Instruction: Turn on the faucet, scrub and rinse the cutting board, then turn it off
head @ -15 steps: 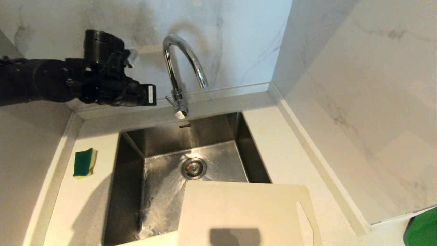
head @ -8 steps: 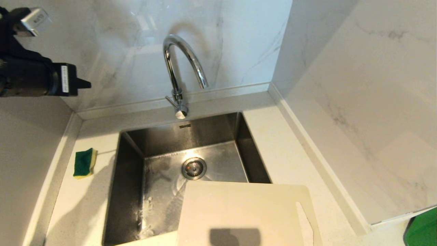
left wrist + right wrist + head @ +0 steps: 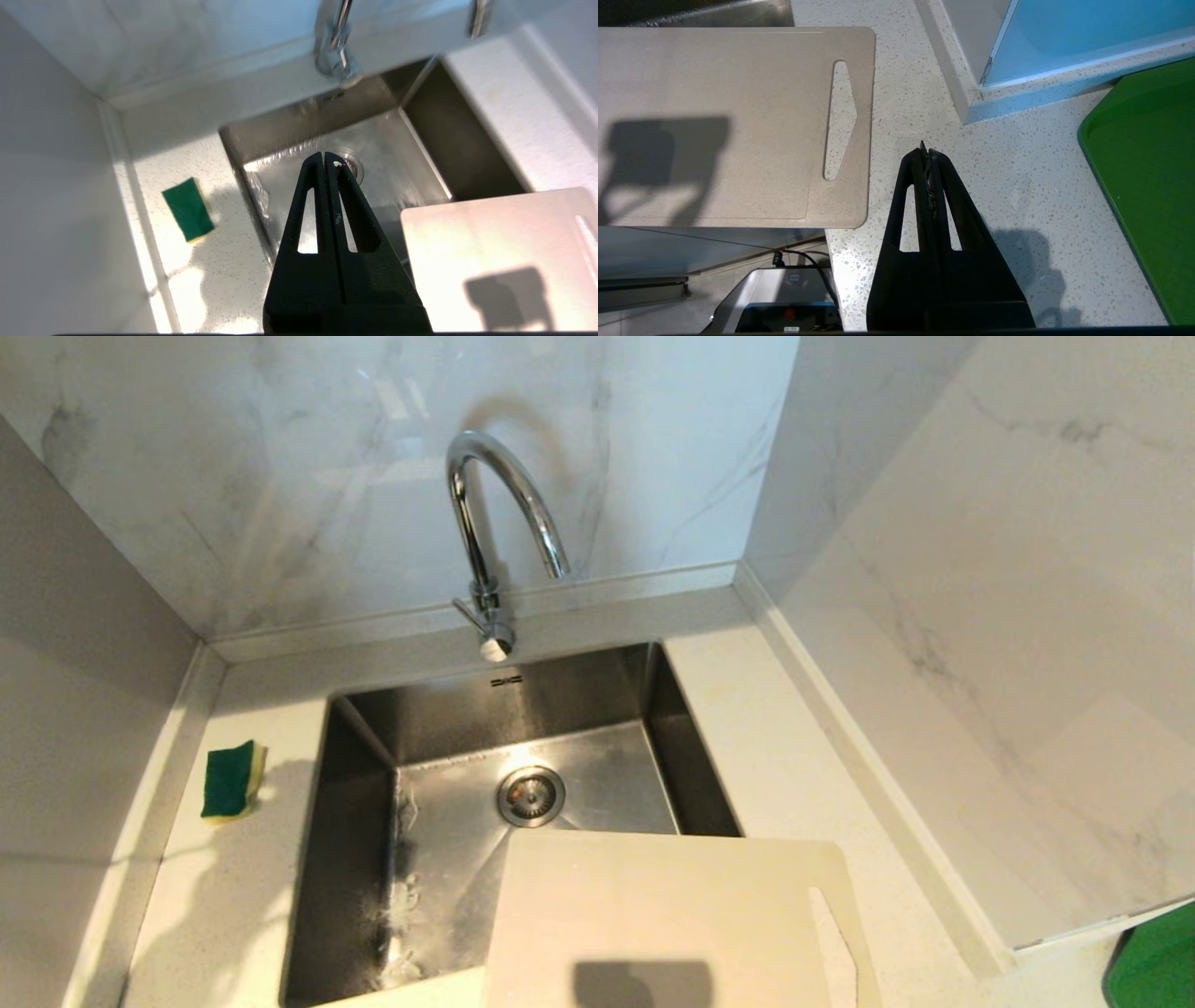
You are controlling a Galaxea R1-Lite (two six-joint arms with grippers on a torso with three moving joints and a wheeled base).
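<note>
The chrome faucet [image 3: 481, 523] stands behind the sink [image 3: 429, 709], its stubby lever [image 3: 466, 610] pointing left; no stream shows at the spout. The cream-white cutting board [image 3: 653, 915] lies flat over the sink's front right corner and the counter, with its handle slot [image 3: 840, 121] on the right. Neither arm shows in the head view. In the left wrist view, my left gripper [image 3: 324, 156] hangs shut and empty high over the sink [image 3: 467, 154], well short of the faucet [image 3: 338, 51]. My right gripper [image 3: 927, 151] is shut and empty above the counter, just right of the cutting board [image 3: 714, 121].
A green-and-yellow sponge [image 3: 231, 780] lies on the counter left of the sink. The basin floor is wet around the drain [image 3: 529, 795]. Marble walls close in the back and right. A green tray [image 3: 1148, 186] sits on the counter at the far right.
My left arm has drawn back from beside the faucet, going left and out of the head view. The ripples on the sink floor have died down. The board and sponge have not moved.
</note>
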